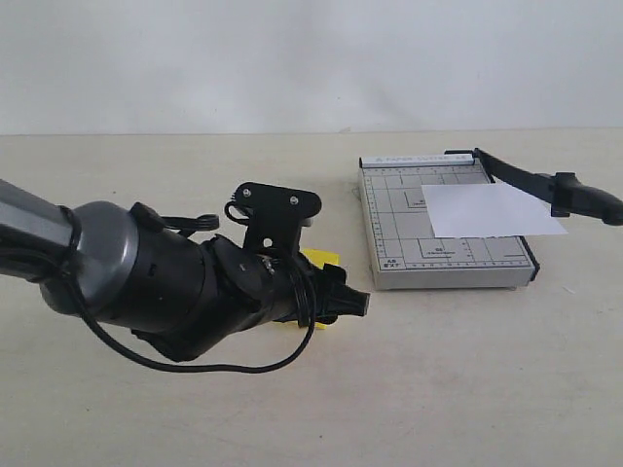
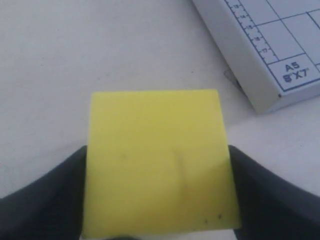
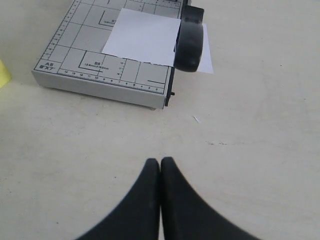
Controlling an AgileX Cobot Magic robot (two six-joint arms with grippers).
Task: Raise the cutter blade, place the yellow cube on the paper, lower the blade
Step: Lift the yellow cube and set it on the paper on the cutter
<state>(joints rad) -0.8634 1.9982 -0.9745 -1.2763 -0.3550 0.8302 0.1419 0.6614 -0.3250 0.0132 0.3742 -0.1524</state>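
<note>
My left gripper (image 2: 157,150) is shut on the yellow cube (image 2: 157,165), one black finger against each side. In the exterior view the cube (image 1: 322,258) shows only partly behind the left gripper (image 1: 341,295), left of the grey gridded board (image 1: 399,229). The white paper (image 1: 492,209) lies on the board, overhanging its right edge. The cutter blade (image 1: 545,183) stands raised off the board, its thick handle (image 3: 190,40) above the paper (image 3: 142,35). My right gripper (image 3: 160,162) is shut and empty, over bare table in front of the board (image 3: 75,55).
The beige table (image 1: 467,370) carries only the board and the cube. A corner of the board (image 2: 270,60), marked A5, lies just beyond the cube in the left wrist view. The left arm's grey body (image 1: 107,263) fills the left foreground.
</note>
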